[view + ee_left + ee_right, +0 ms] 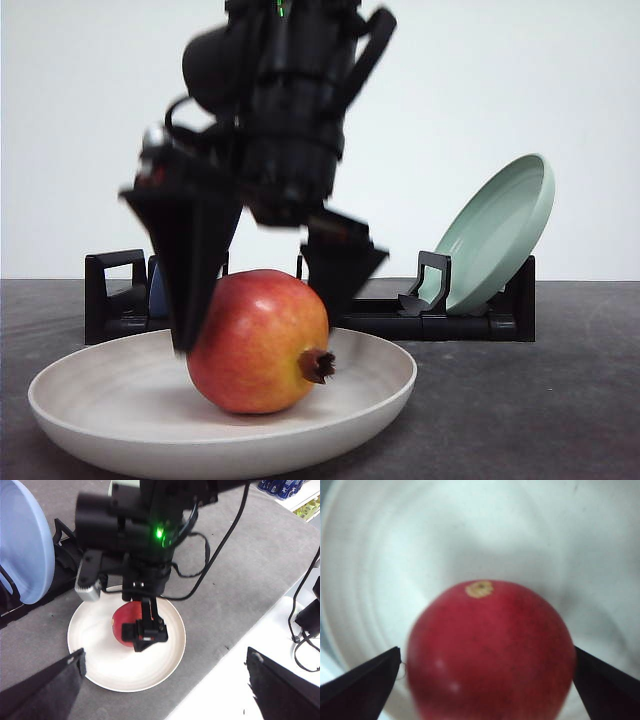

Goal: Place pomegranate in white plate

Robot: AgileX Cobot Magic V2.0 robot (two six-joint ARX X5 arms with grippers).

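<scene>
The right gripper (262,300) stands over the white plate (100,400) with its jaws on either side of the pomegranate (258,340); the fingers (362,687) lie just beside the skin, and whether they press it I cannot tell. The fruit rests in the middle of the plate, its brown crown tip pointing toward the camera and slightly to the right. The left gripper (165,690) hangs spread wide above the grey table (560,400). Behind, a black rack (470,320) holds a pale green plate (500,230) tilted, and a blue plate (22,540), against a plain white wall (80,120).
</scene>
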